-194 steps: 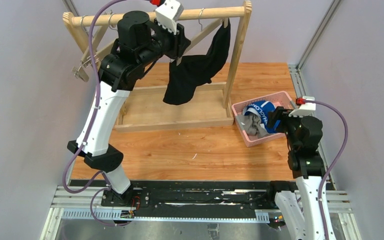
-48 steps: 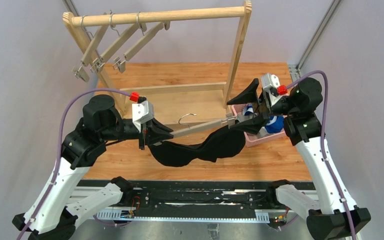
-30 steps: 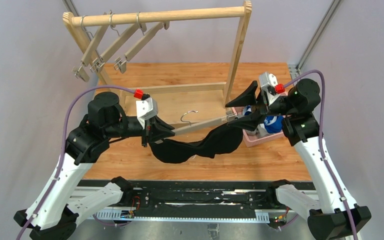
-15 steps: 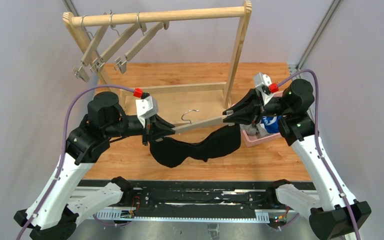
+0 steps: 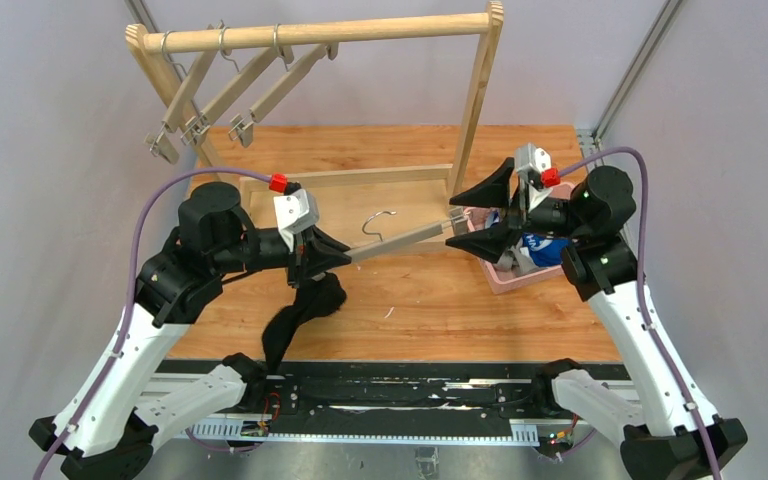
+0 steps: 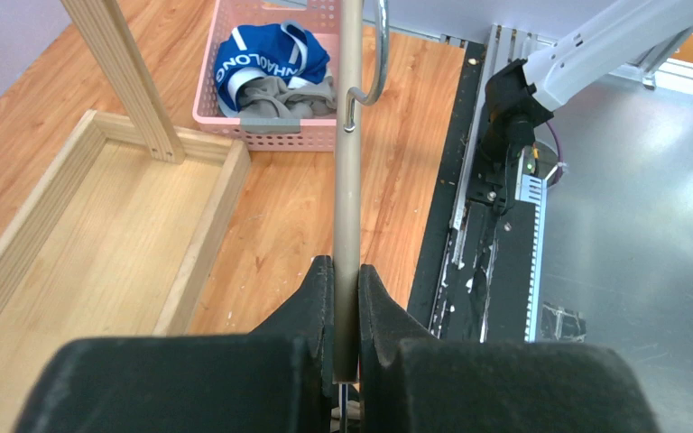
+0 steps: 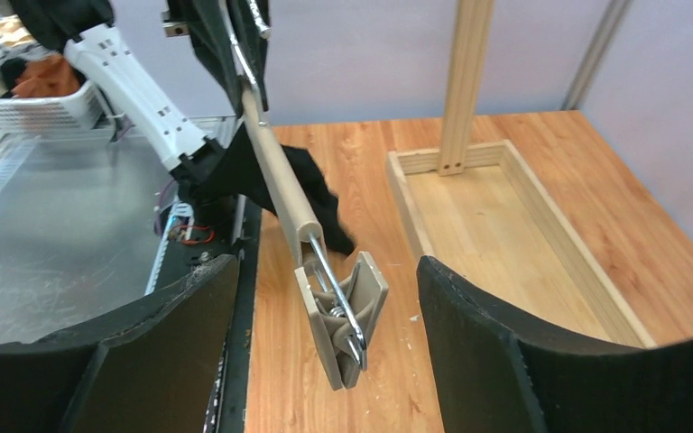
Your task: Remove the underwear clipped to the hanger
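My left gripper (image 5: 332,258) is shut on the left end of a wooden clip hanger (image 5: 400,238), held level above the table; the left wrist view shows the fingers (image 6: 320,289) clamped on its bar (image 6: 347,171). The black underwear (image 5: 298,315) hangs limp from the hanger's left end only. My right gripper (image 5: 452,223) is open around the hanger's right clip (image 7: 343,320), which is empty. The black underwear (image 7: 311,194) shows beyond it. The blue brief (image 6: 266,54) and the grey-beige brief (image 6: 289,95) lie in a pink basket (image 6: 226,122).
A wooden rack (image 5: 475,110) with three empty clip hangers (image 5: 230,95) stands at the back, its tray base (image 5: 360,200) under the held hanger. The pink basket (image 5: 500,283) sits under my right gripper. A metal rail (image 5: 380,395) runs along the near edge.
The black underwear's right side has come out of the right clip and dropped, now dangling from the left end. My right gripper has opened around that clip.
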Controlling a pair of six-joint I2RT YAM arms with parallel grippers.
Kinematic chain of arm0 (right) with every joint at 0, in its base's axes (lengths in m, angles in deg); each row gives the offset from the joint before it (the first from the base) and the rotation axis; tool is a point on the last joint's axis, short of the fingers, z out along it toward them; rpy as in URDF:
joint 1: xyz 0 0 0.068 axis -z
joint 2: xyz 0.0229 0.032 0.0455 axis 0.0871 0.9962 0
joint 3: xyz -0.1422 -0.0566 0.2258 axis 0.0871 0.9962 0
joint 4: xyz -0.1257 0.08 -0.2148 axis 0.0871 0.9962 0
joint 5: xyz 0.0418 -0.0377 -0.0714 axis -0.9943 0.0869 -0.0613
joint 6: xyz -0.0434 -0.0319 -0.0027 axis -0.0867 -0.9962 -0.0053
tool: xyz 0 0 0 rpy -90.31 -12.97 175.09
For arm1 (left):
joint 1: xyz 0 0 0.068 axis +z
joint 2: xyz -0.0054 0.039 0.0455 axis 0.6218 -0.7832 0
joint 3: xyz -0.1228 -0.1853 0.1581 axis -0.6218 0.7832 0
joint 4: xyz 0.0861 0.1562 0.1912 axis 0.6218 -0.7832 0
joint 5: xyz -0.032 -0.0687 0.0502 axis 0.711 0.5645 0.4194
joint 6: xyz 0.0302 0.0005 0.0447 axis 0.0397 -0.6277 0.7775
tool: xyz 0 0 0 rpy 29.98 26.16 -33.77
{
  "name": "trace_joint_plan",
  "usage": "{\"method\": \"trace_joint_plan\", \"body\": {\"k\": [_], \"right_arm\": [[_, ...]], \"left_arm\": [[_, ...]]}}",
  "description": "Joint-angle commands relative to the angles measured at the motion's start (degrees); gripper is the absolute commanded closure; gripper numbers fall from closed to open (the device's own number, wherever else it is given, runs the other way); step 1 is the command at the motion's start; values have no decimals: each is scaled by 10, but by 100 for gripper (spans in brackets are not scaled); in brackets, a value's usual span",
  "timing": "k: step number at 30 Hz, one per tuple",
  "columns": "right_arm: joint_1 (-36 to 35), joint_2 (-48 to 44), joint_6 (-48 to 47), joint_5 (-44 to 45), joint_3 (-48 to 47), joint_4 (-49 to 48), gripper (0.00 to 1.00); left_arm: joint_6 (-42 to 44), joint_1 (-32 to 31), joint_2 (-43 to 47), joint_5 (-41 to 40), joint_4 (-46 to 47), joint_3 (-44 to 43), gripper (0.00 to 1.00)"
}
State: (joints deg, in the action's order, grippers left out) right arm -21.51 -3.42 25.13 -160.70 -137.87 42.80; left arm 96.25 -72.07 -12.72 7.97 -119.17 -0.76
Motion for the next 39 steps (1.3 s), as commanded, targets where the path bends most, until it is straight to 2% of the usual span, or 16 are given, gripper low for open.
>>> {"method": "trace_joint_plan", "body": {"k": [1,7,11,15,17,19,21,24,32,35,39], "right_arm": [[-7,-47,-14,95,21,4,25],[-7,-111,23,216,89,-22,24],[-8,-144,98,287,156,-106,25],[-8,-152,177,316,211,-204,45],[-8,-145,213,318,227,-257,46],[-8,-132,258,309,241,-326,38],[-8,-118,292,301,253,-406,22],[-8,-90,357,296,270,-533,14],[-12,8,475,291,265,-768,16],[-17,31,495,297,259,-805,17],[-34,44,484,302,244,-808,18]], "left_arm": [[-8,-3,7,-1,32,-22,100],[-32,-3,27,-21,78,-9,100],[-69,-3,41,-24,145,20,100],[-115,-2,49,-16,221,59,100],[-136,-3,50,-13,253,79,100],[-153,-3,47,-13,283,98,100],[-173,-2,45,-14,312,115,100],[-214,-3,40,-9,386,143,100],[-309,-3,11,-14,517,174,100],[-345,-3,2,-14,566,188,100],[-363,-3,-10,-9,592,191,100]]}}
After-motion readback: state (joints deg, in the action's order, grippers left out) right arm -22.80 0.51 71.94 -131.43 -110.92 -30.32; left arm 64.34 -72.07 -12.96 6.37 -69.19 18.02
